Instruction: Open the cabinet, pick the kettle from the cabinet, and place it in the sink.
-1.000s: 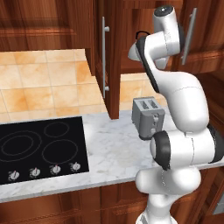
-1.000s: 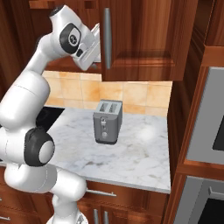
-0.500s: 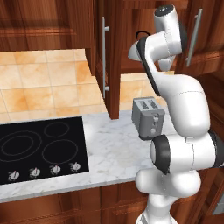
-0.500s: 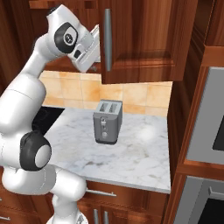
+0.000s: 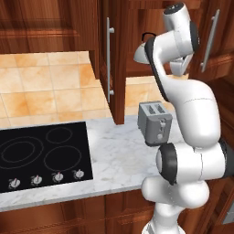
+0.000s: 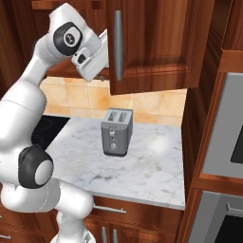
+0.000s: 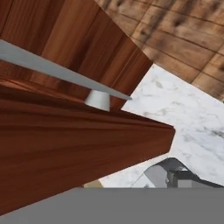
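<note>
The cabinet (image 5: 119, 55) on the wall has both doors swung out, each with a long silver bar handle (image 5: 109, 59). On its inner shelf stands the silver kettle (image 5: 140, 51) with a black arched handle, half hidden behind my arm. My gripper (image 6: 101, 46) is up beside the right door (image 6: 156, 42), close to the door's handle (image 6: 117, 45); its jaws are open and nothing is in them. In the hand view the door's lower edge (image 7: 65, 131) and its handle (image 7: 57, 70) are very near. The sink is out of view.
A grey two-slot toaster (image 5: 155, 122) (image 6: 116, 131) stands on the white marble counter (image 5: 114, 160) below the cabinet. A black cooktop (image 5: 41, 153) lies to the left, and an oven front (image 6: 223, 137) stands at the right.
The right cabinet door has swung further out and its handle has shifted right in the left base view. My hand has moved slightly with it. The kettle has not moved.
</note>
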You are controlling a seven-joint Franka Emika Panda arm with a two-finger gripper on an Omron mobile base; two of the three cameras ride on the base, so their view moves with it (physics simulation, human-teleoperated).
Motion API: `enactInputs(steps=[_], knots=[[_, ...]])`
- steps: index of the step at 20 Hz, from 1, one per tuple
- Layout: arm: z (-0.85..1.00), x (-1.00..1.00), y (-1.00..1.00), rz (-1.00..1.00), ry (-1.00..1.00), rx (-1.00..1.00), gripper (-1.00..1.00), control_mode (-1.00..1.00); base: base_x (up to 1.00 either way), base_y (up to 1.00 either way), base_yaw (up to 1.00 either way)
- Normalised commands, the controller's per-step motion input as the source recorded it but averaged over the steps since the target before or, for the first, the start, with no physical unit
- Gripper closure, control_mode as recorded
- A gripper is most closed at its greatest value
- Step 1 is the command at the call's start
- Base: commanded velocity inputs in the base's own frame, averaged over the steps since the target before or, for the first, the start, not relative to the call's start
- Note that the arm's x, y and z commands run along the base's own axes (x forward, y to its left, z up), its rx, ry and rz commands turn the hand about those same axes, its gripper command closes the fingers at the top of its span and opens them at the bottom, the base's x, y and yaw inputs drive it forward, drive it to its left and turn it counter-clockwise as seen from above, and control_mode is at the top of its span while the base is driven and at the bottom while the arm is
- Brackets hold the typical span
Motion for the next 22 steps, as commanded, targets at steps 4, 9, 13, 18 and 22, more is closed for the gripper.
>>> enactInputs(steps=[4,9,13,18,22], knots=[[0.05,-0.39,-0.37,-0.2,0.0,0.03,-1.0,-1.0,0.0,0.0,0.0],[0.03,-0.41,-0.42,-0.16,-0.04,0.0,-1.0,-1.0,0.0,0.0,0.0],[0.04,-0.41,-0.47,-0.09,-0.1,0.0,-1.0,-1.0,0.0,0.0,0.0],[0.02,-0.36,-0.51,-0.07,-0.1,0.0,-1.0,-1.0,0.0,0.0,0.0],[0.01,-0.34,-0.59,-0.05,-0.05,0.0,-1.0,-1.0,0.0,0.0,0.0]])
